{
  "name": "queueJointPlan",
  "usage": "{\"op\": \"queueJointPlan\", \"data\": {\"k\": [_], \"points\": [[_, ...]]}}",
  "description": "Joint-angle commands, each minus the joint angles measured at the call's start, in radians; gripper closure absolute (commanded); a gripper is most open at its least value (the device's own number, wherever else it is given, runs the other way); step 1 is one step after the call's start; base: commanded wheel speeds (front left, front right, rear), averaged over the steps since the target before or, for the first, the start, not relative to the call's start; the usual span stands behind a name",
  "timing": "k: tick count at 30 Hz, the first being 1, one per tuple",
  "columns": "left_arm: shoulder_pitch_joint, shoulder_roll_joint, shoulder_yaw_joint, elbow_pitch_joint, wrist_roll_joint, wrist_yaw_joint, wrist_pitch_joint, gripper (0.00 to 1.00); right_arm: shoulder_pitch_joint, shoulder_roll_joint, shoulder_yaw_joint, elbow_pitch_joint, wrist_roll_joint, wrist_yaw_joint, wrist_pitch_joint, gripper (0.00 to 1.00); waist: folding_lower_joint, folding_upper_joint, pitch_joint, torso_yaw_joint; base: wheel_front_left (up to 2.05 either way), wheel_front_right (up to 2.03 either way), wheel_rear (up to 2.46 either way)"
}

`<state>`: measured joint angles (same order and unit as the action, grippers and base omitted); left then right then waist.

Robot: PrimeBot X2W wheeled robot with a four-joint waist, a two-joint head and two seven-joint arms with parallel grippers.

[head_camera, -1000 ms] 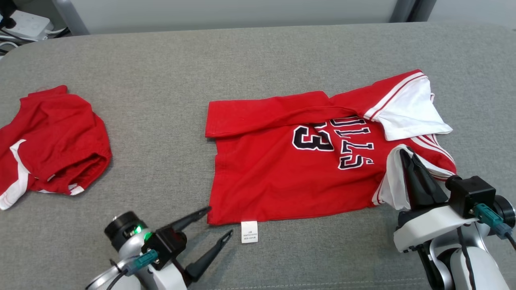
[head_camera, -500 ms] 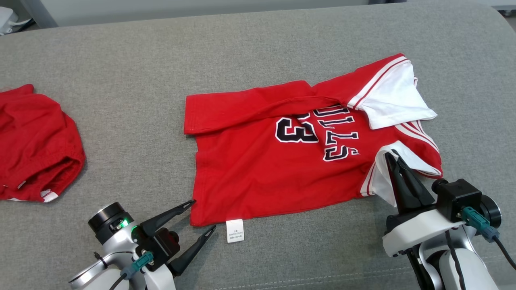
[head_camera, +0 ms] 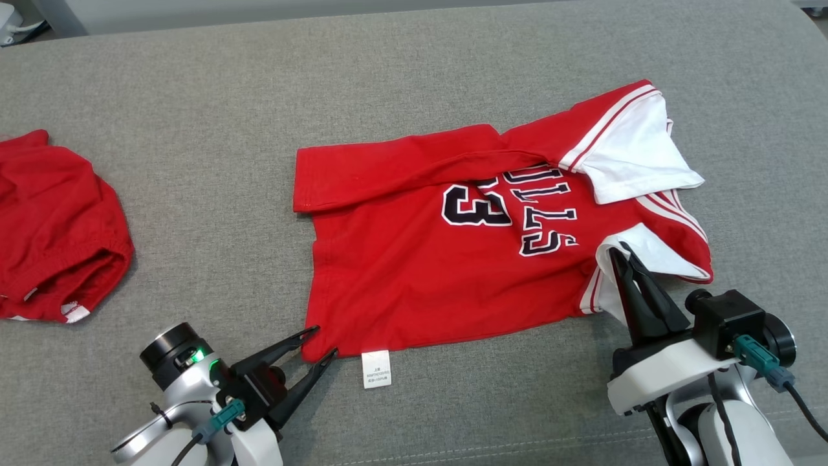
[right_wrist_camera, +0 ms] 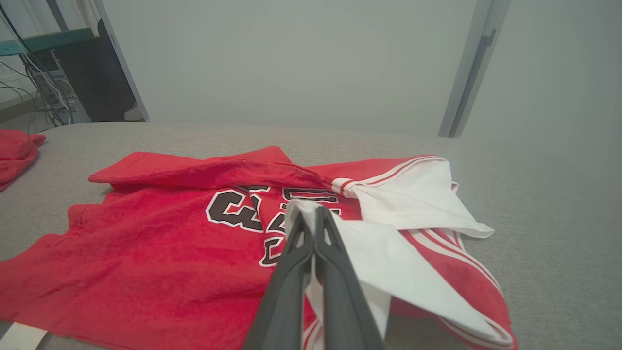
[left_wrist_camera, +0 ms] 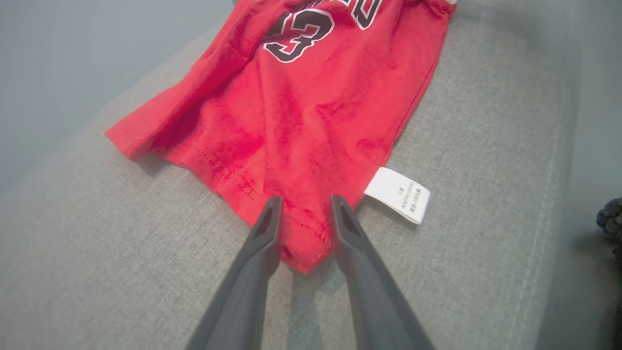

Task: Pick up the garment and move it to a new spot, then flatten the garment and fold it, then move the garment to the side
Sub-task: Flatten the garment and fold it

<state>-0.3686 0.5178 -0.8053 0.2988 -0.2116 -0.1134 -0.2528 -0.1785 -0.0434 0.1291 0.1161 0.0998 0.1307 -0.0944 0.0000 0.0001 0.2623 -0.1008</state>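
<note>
Jersey [head_camera: 440,272] lies flat on grey cushion [head_camera: 194,129], centre to right of the head view. Long axis runs left-right: hem to the left, sleeves to the right. Print faces up, its letter tops towards the right. Far edge is folded over towards the near side.

Left gripper [head_camera: 325,341] is at the near-left hem corner. Its jaws stand part-way apart and straddle the corner, not clamped on it. White label [head_camera: 376,369] is just right of it.

Right gripper [head_camera: 621,255] is closed on the near white sleeve [head_camera: 653,255], which is lifted and drapes around the fingers.

Second red cloth [head_camera: 58,226] is bunched at far left, well apart.
</note>
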Motion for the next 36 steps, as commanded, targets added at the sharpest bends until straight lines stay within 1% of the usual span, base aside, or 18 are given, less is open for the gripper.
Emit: {"op": "queueJointPlan", "data": {"k": [1, 2, 3, 4, 6, 11, 19, 22, 24, 25, 26, 28, 29, 30, 32, 34, 35, 36], "points": [[0.001, 0.025, 0.046, -0.016, 0.004, -0.003, -0.009, 0.46, -0.017, -0.007, 0.021, -0.020, 0.011, 0.000, -0.011, 1.00, 0.0000, -0.0001, 0.001, 0.001, 0.00, 0.00, 0.00], [0.005, 0.024, 0.050, -0.015, 0.003, -0.005, -0.009, 0.31, -0.018, -0.007, 0.021, -0.020, 0.011, 0.000, -0.010, 1.00, 0.0000, -0.0001, 0.001, 0.001, 0.00, 0.00, 0.00], [0.011, 0.022, 0.054, -0.010, -0.002, -0.006, -0.009, 0.20, -0.019, -0.007, 0.021, -0.020, 0.011, 0.000, -0.010, 1.00, 0.0000, -0.0001, 0.001, 0.001, 0.00, 0.00, 0.00], [0.025, 0.013, 0.068, 0.000, -0.028, -0.009, -0.009, 0.00, -0.020, -0.007, 0.019, -0.020, 0.013, 0.000, -0.010, 1.00, 0.0000, -0.0001, 0.001, 0.003, 0.00, 0.00, 0.00], [0.033, 0.008, 0.074, 0.002, -0.045, -0.011, -0.009, 0.00, -0.020, -0.007, 0.018, -0.020, 0.012, 0.000, -0.011, 1.00, 0.0000, -0.0001, 0.000, 0.004, 0.00, 0.00, 0.00], [0.068, -0.013, 0.089, 0.014, -0.157, -0.016, -0.009, 0.00, -0.019, -0.007, 0.013, -0.010, 0.017, 0.000, -0.014, 1.00, 0.0000, -0.0001, -0.005, 0.015, 0.00, 0.00, 0.00], [0.066, -0.021, 0.017, 0.037, -0.396, -0.017, -0.008, 0.00, -0.033, -0.007, 0.019, 0.014, 0.025, 0.000, -0.021, 1.00, 0.0000, -0.0001, -0.012, 0.024, 0.00, 0.00, 0.00], [0.050, -0.015, -0.004, 0.039, -0.454, -0.017, -0.003, 0.00, -0.038, -0.007, 0.022, 0.019, 0.027, 0.000, -0.023, 1.00, 0.0000, -0.0001, -0.013, 0.024, 0.00, 0.00, 0.00], [0.038, -0.015, -0.010, 0.046, -0.486, -0.017, -0.003, 0.05, -0.039, -0.007, 0.025, 0.023, 0.028, 0.000, -0.025, 1.00, 0.0000, -0.0001, -0.012, 0.022, 0.00, 0.00, 0.00], [0.033, -0.016, -0.012, 0.049, -0.505, -0.017, -0.002, 0.13, -0.040, -0.007, 0.026, 0.024, 0.028, 0.000, -0.025, 1.00, 0.0000, -0.0001, -0.011, 0.020, 0.00, 0.00, 0.00], [0.028, -0.016, -0.015, 0.051, -0.520, -0.017, -0.002, 0.15, -0.040, -0.007, 0.028, 0.024, 0.029, 0.000, -0.026, 1.00, 0.0000, -0.0001, -0.010, 0.018, 0.00, 0.00, 0.00], [0.018, -0.014, -0.020, 0.054, -0.545, -0.017, -0.003, 0.30, -0.040, -0.007, 0.030, 0.024, 0.029, 0.000, -0.029, 1.00, 0.0000, -0.0001, -0.008, 0.014, 0.00, 0.00, 0.00], [0.013, -0.012, -0.023, 0.056, -0.549, -0.017, -0.003, 0.36, -0.040, -0.007, 0.031, 0.024, 0.030, 0.000, -0.030, 1.00, 0.0000, -0.0001, -0.007, 0.012, 0.00, 0.00, 0.00], [0.009, -0.012, -0.027, 0.056, -0.557, -0.017, -0.003, 0.38, -0.040, -0.007, 0.032, 0.024, 0.030, 0.000, -0.031, 1.00, 0.0000, -0.0001, -0.006, 0.010, 0.00, 0.00, 0.00], [0.003, -0.012, -0.034, 0.057, -0.571, -0.017, -0.003, 0.48, -0.040, -0.007, 0.033, 0.023, 0.029, 0.000, -0.033, 1.00, 0.0000, -0.0001, -0.004, 0.006, 0.00, 0.00, 0.00], [-0.005, -0.011, -0.038, 0.056, -0.580, -0.017, -0.004, 0.48, -0.039, -0.007, 0.033, 0.022, 0.028, 0.000, -0.034, 1.00, 0.0000, -0.0001, -0.002, 0.003, 0.00, 0.00, 0.00], [-0.010, -0.010, -0.040, 0.057, -0.580, -0.017, -0.004, 0.51, -0.039, -0.007, 0.033, 0.021, 0.029, 0.000, -0.035, 1.00, 0.0000, -0.0001, -0.001, 0.002, 0.00, 0.00, 0.00], [-0.015, -0.007, -0.042, 0.058, -0.574, -0.017, -0.005, 0.58, -0.039, -0.007, 0.033, 0.020, 0.029, 0.000, -0.035, 1.00, 0.0000, -0.0001, -0.001, 0.001, 0.00, 0.00, 0.00]]}}
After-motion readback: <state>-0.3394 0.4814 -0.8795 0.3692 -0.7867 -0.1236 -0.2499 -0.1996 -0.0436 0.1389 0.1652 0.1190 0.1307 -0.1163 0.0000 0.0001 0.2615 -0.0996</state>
